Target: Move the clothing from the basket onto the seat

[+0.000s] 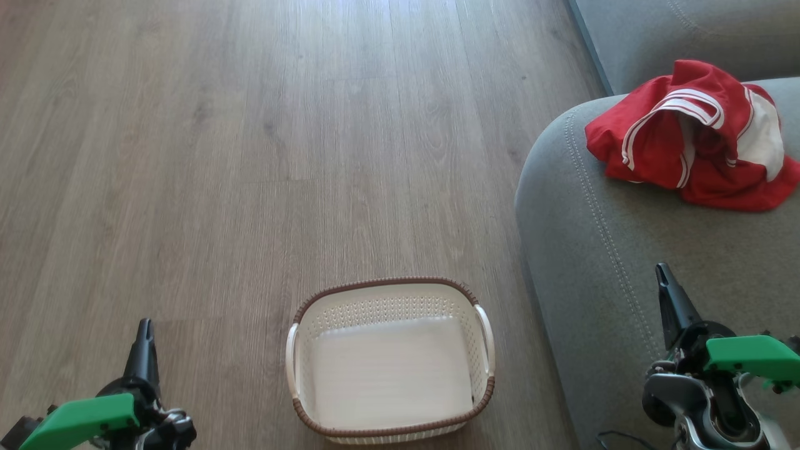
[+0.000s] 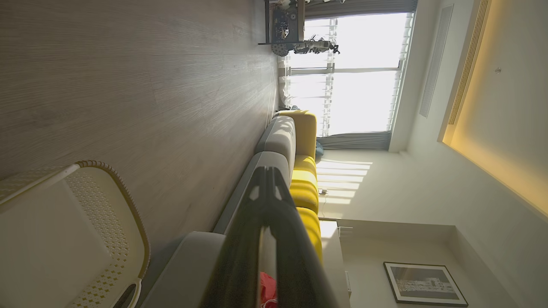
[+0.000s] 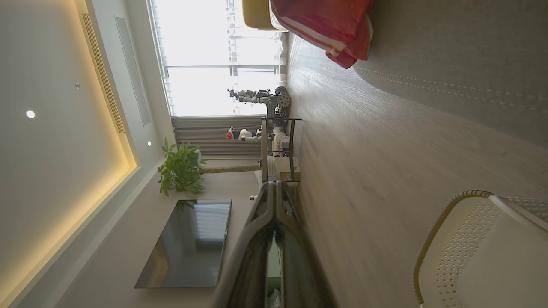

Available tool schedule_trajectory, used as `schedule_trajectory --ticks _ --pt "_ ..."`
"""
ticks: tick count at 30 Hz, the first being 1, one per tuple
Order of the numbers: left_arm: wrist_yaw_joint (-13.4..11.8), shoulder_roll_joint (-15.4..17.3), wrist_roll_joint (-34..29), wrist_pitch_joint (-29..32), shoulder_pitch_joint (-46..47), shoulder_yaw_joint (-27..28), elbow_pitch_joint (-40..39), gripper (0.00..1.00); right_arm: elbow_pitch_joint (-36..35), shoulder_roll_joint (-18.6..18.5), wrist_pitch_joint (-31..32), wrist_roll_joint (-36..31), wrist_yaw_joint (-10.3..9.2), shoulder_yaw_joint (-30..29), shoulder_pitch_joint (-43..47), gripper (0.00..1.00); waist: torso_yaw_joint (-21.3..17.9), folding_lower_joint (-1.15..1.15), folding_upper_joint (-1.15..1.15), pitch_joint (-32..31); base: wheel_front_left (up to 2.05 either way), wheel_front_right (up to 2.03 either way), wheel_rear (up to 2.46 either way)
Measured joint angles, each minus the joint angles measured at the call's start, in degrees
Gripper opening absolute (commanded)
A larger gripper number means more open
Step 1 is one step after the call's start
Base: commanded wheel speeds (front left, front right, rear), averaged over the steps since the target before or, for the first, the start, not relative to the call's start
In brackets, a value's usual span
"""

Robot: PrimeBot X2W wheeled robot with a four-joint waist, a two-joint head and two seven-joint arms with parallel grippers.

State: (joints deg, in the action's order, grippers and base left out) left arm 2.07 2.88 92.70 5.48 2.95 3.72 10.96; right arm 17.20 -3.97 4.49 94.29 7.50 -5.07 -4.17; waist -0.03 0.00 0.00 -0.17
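Red clothing [image 1: 694,140] with white panels and stripe trim lies crumpled on the grey seat [image 1: 594,237] at the right; it also shows in the right wrist view as clothing [image 3: 329,25] at the top. The white basket [image 1: 390,415] with a brown rim stands on the floor at bottom centre, with nothing visible inside. My left gripper [image 1: 145,326] hangs at the lower left over the floor, shut and holding nothing. Over the seat's front stands my right gripper [image 1: 661,270], shut too and holding nothing. Both are well apart from the basket and the clothing.
Wooden floor [image 1: 250,156] stretches ahead and to the left. The basket [image 2: 107,222] sits close to the sofa's rounded edge. Yellow cushions [image 2: 305,188] line the sofa farther along. A rack with equipment [image 3: 278,137], a plant [image 3: 182,169] and a TV [image 3: 188,244] stand far off.
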Motion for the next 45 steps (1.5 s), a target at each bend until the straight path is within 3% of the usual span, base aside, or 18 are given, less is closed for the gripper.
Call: schedule_trajectory --ticks 45 --pt "0.0 -0.2 0.0 0.1 0.0 0.4 0.0 0.0 -0.3 -1.8 -2.0 2.1 -0.01 2.4 0.0 0.0 0.0 0.0 0.0 0.0 0.0 0.0 0.0"
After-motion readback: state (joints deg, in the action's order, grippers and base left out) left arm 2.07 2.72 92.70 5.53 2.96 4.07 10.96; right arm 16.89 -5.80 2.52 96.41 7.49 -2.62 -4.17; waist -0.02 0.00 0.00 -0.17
